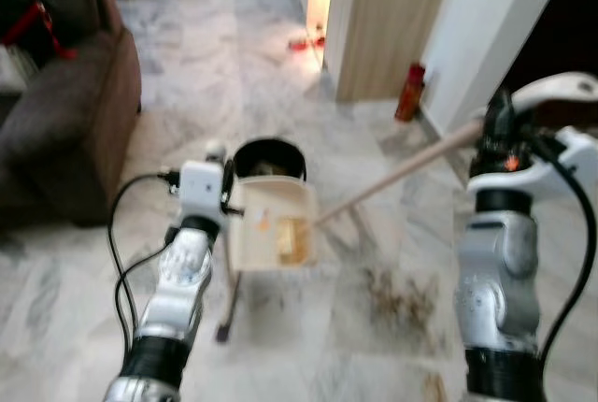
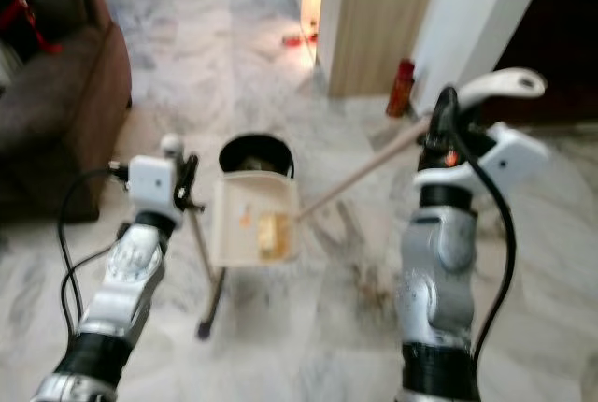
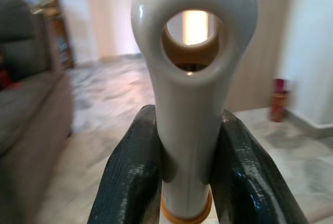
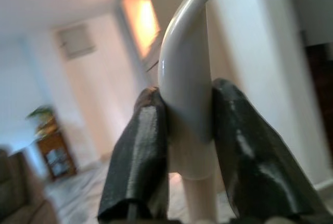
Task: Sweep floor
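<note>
At frame centre, the left claw (image 3: 190,182) grips the broom handle (image 3: 192,104); the dustpan (image 1: 273,226) tilts before a black bin (image 1: 269,159). The right claw (image 4: 190,156) clamps the dustpan handle (image 1: 402,171), the broom's brush blurred. Debris (image 1: 402,294) lies lower right on the floor (image 1: 234,56).

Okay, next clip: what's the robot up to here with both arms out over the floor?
The robot is mid-sweep on a marble floor. Its left gripper is shut on the broom handle, with the cream dustpan raised, some debris in it, next to a black bin. Its right gripper is shut on the dustpan handle, which slants down toward the pan. A patch of brown debris lies on the floor ahead of the right arm.
</note>
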`<state>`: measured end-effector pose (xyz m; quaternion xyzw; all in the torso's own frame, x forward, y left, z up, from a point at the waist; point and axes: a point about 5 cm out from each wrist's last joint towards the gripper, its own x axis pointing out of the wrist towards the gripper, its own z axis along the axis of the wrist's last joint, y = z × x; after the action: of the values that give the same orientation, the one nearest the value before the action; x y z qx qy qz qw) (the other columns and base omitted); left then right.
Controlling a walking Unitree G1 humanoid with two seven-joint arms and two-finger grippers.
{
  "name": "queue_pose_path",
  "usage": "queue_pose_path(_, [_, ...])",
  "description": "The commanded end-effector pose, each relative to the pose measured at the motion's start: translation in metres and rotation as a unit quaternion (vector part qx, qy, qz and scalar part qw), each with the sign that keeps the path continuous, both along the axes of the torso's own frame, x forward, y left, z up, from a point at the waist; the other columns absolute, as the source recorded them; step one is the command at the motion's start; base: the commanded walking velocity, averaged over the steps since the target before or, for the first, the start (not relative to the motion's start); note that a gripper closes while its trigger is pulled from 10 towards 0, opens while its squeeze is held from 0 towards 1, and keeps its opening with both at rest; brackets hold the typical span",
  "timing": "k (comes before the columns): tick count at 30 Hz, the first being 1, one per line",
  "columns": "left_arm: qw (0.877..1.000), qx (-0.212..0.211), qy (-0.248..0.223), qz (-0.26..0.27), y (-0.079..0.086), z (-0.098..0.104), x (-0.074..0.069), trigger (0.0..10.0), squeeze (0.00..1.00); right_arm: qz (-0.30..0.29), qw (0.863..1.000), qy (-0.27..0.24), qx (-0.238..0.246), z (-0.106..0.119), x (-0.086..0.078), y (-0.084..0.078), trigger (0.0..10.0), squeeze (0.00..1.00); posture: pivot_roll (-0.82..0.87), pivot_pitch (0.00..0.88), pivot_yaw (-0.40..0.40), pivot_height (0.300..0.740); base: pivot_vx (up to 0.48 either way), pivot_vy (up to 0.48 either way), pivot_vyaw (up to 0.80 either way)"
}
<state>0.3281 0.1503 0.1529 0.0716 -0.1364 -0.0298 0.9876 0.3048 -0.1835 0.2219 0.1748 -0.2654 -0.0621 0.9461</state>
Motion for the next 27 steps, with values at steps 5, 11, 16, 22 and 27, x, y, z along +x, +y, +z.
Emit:
queue_pose_path(5, [0.999,0.014,-0.028,0.007,0.0021,0.0129,0.0005,10.0,0.0,0.012,0.999,-0.03,0.024,0.0109,-0.0048,0.0016,10.0,0.0,0.08,0.081,-0.051,0.74,0.339,0.0,0.0])
queue_pose_path(11, [1.0,0.014,-0.027,0.007,0.0028,0.0123,0.0002,10.0,0.0,0.013,0.999,-0.029,0.026,0.0109,-0.0042,0.0022,10.0,0.0,0.08,0.083,-0.052,0.74,0.34,0.0,0.0])
queue_pose_path(16, [0.999,0.015,-0.027,0.008,0.003,0.0126,0.0003,10.0,0.0,0.016,0.999,-0.029,0.028,0.0109,-0.0042,0.0028,10.0,0.0,0.08,0.085,-0.053,0.74,0.338,0.0,0.0])
queue_pose_path(22, [0.999,0.028,-0.032,0.002,0.0007,0.0135,0.0,10.0,0.0,0.015,0.999,-0.029,0.029,0.0114,-0.0046,0.0024,10.0,0.0,0.08,0.086,-0.053,0.74,0.34,0.0,0.0])
queue_pose_path(27, [0.999,0.028,-0.032,-0.003,-0.0028,0.0127,-0.0013,10.0,0.0,0.015,0.999,-0.029,0.028,0.0118,-0.0048,0.0031,10.0,0.0,0.08,0.087,-0.054,0.74,0.338,0.0,0.0])
